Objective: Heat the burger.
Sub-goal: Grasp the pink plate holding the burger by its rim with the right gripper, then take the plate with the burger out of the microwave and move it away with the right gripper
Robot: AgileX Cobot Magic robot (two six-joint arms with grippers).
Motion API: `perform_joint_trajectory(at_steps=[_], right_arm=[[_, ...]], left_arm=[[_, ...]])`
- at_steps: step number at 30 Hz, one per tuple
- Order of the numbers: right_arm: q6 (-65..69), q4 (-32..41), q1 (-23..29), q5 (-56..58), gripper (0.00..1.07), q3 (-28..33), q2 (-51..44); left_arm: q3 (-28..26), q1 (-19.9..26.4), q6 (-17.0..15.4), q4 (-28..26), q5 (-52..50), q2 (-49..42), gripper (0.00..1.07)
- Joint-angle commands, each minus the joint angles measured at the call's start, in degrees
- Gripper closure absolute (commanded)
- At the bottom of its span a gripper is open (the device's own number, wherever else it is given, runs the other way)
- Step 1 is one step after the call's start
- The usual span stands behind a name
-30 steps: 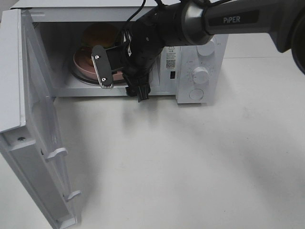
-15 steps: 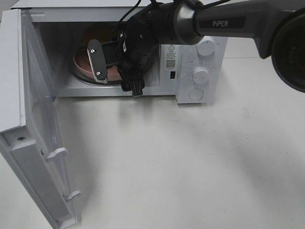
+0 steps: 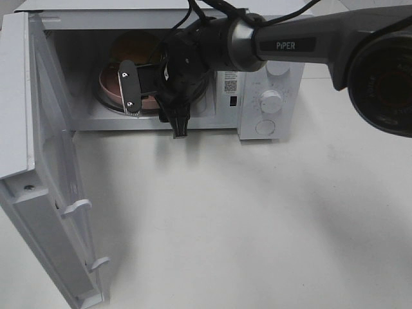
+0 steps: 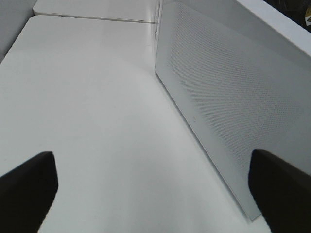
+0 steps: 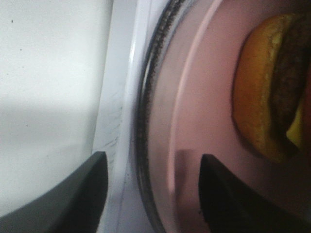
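The burger [image 3: 135,46], with a golden-brown bun, sits on a pink plate [image 3: 108,80] on the glass turntable [image 3: 106,103] inside the open white microwave [image 3: 270,71]. My right gripper [image 3: 153,106] reaches into the microwave's mouth, open and holding nothing, in front of the plate. In the right wrist view the gripper [image 5: 153,194] has its fingers apart on either side of the turntable's edge [image 5: 146,121] and the plate's rim [image 5: 194,97], with the burger [image 5: 269,87] beyond. My left gripper [image 4: 153,165] is open and empty, beside the microwave's open door.
The microwave door [image 3: 55,193] hangs wide open toward the front left. The control panel with knobs [image 3: 271,101] is on the microwave's right. The white table [image 3: 257,219] stretches in front. The right arm [image 3: 290,42] crosses over the microwave's top.
My right gripper has moved left and deeper into the microwave's mouth, closer to the plate. It is closing. The burger and plate have not moved.
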Motion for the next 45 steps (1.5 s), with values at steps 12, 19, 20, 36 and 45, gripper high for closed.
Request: perform_joint_trajectory(at_steps=[12, 19, 20, 36, 45], right_arm=[[0.97, 0.06, 0.29, -0.63, 1.07, -0.63, 0.29], [0.17, -0.06, 0.29, 1.03, 1.07, -0.63, -0.23], [-0.11, -0.11, 0.29, 1.49, 1.07, -0.63, -0.34], [-4.98, -3.55, 0.74, -3.09, 1.07, 9.51, -9.0], [-4.98, -3.09, 1.43, -9.05, 1.07, 20.63, -15.36]], left_arm=[[0.11, 0.17, 0.0, -0.4, -0.46, -0.86, 0.06], [0.11, 0.17, 0.0, -0.46, -0.46, -0.86, 0.06], [0.11, 0.17, 0.0, -0.46, -0.46, -0.86, 0.07], [0.11, 0.17, 0.0, -0.46, -0.46, -0.86, 0.07], [0.11, 0.17, 0.0, -0.46, -0.46, -0.86, 0.07]])
